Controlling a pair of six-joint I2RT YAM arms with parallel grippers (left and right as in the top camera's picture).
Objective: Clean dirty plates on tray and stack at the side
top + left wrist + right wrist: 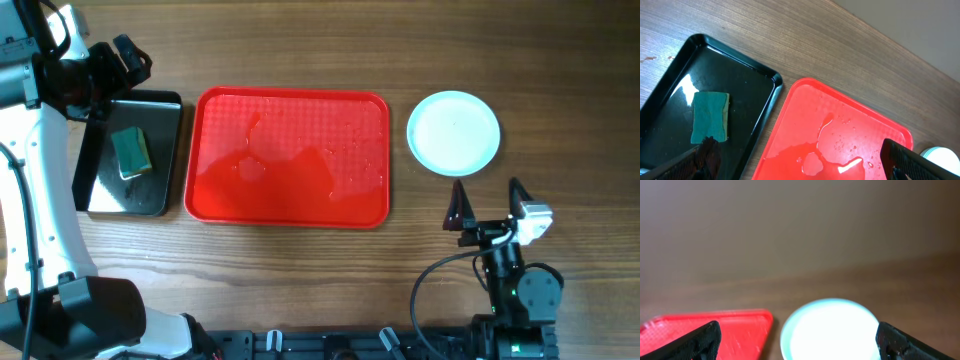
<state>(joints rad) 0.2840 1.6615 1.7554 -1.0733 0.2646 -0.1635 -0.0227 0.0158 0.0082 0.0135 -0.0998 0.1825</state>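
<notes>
The red tray lies at the table's middle, wet with puddles and with no plate on it. It also shows in the left wrist view and the right wrist view. A pale mint-white plate sits on the table right of the tray, its top clean. I cannot tell how many plates are stacked there. It shows low in the right wrist view, and its edge shows in the left wrist view. My right gripper is open and empty, just in front of the plate. My left gripper is open and empty above the black tray's far edge.
A glossy black tray lies left of the red tray and holds a green sponge. The left arm's white body runs down the table's left edge.
</notes>
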